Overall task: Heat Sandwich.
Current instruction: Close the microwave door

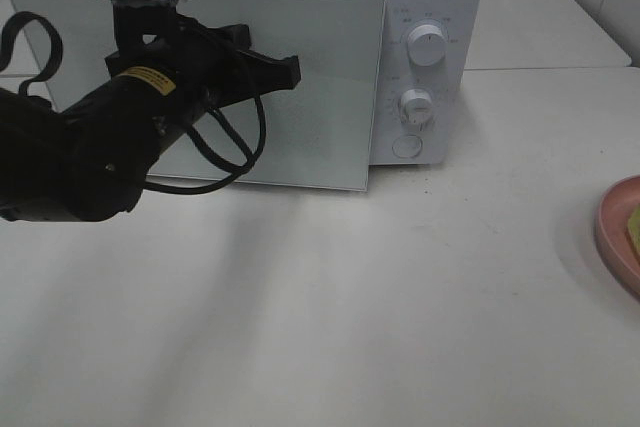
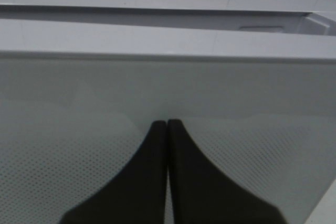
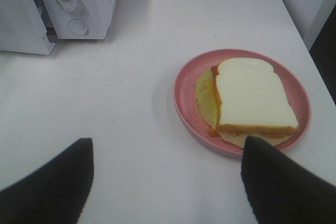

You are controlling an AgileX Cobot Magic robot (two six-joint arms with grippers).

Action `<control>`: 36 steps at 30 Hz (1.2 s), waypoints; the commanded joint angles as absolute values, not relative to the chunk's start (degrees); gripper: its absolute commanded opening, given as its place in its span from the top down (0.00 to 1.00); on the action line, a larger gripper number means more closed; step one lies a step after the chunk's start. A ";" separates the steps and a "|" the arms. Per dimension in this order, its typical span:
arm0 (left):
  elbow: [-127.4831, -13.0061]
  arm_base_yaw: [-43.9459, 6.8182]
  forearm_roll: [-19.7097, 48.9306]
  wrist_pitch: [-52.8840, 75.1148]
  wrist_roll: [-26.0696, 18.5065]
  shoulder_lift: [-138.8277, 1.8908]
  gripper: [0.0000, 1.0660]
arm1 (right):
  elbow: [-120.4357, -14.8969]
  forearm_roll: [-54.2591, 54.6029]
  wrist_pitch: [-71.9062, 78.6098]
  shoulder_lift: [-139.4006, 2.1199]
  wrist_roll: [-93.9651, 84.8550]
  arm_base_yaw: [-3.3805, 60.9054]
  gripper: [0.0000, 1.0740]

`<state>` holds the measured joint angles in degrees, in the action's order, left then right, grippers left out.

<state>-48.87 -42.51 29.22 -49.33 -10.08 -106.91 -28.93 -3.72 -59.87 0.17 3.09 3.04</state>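
Right wrist view: we see the sandwich flat on the pink plate, long axis running 12 to 6, rounded top at 12. Our right gripper spreads wide; left gripper pinched closed against the microwave door.

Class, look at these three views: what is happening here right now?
The left gripper, shut, is at the microwave door, which stands slightly ajar. The right gripper is open and holds nothing, hovering near the sandwich, which sits on its pink plate on the table, to the microwave's right. The sandwich is not yet in the microwave.
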 commanded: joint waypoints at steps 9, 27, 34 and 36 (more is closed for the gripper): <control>-56.72 -43.95 34.95 -43.54 -14.61 -110.64 1.00 | -28.93 -3.84 -59.53 1.78 2.58 2.69 0.30; -67.95 -43.95 37.24 -39.13 -17.88 -116.31 1.00 | -28.93 -3.90 -59.53 1.78 2.58 2.69 0.30; -71.16 -43.60 39.65 -37.76 -19.48 -118.54 1.00 | -28.93 -3.90 -59.53 1.78 2.58 2.69 0.30; -71.39 -43.43 40.05 -36.61 -19.77 -118.54 1.00 | -28.93 -3.90 -59.53 1.78 2.58 2.69 0.30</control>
<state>-69.50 -45.15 36.38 -33.52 -19.08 -118.09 -28.93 -3.72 -59.87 0.17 3.09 3.04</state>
